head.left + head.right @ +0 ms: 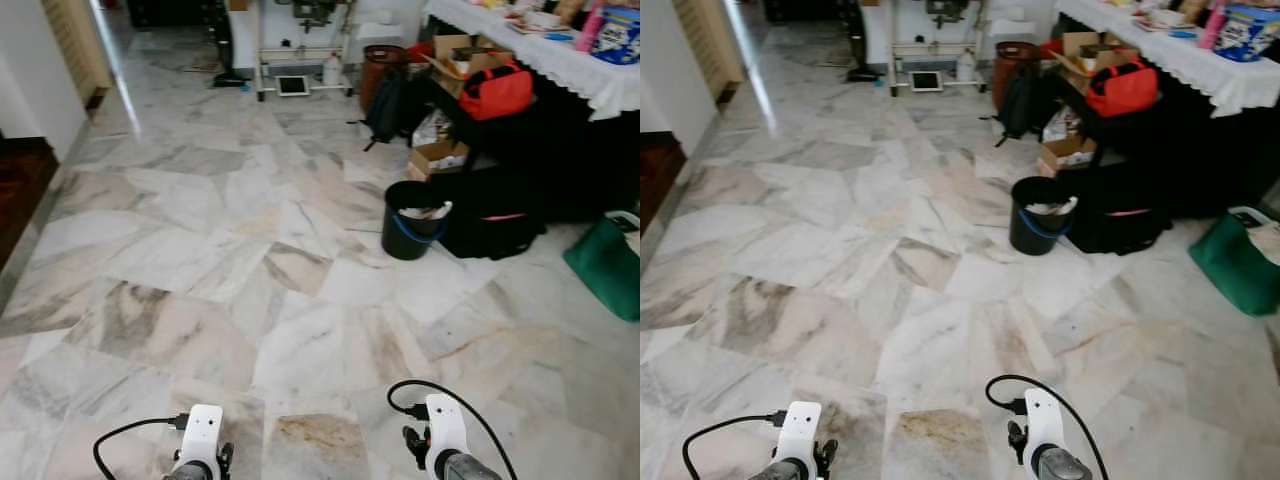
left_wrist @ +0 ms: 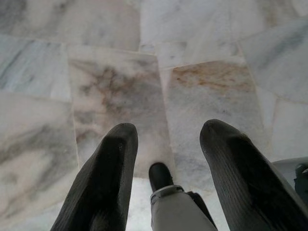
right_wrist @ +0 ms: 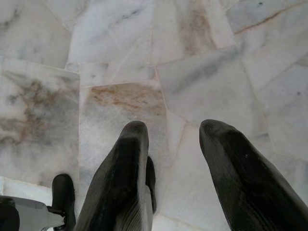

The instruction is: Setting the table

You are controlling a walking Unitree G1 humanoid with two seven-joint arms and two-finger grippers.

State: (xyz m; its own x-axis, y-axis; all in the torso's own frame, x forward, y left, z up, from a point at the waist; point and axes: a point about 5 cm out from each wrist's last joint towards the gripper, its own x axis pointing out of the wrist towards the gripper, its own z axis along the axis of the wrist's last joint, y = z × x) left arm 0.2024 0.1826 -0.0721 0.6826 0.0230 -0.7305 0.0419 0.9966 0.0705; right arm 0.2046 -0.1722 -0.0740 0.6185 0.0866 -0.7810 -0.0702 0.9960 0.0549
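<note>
A table (image 1: 560,50) with a white lace cloth stands at the far right, holding a pink bottle (image 1: 592,25), a blue-and-white box (image 1: 618,35) and small dishes. Both arms hang low over the marble floor, their white wrists (image 1: 203,432) (image 1: 443,425) showing at the bottom edge of the eye views. My left gripper (image 2: 168,132) is open over bare tiles with nothing between its fingers. My right gripper (image 3: 173,130) is open too and holds nothing.
A black bucket (image 1: 412,220) stands on the floor beside black bags (image 1: 495,215) under the table. A red bag (image 1: 497,90), cardboard boxes (image 1: 440,155), a backpack (image 1: 388,103) and a green bag (image 1: 608,265) crowd the right side. White shelving (image 1: 300,60) stands at the back. A wall (image 1: 30,70) runs along the left.
</note>
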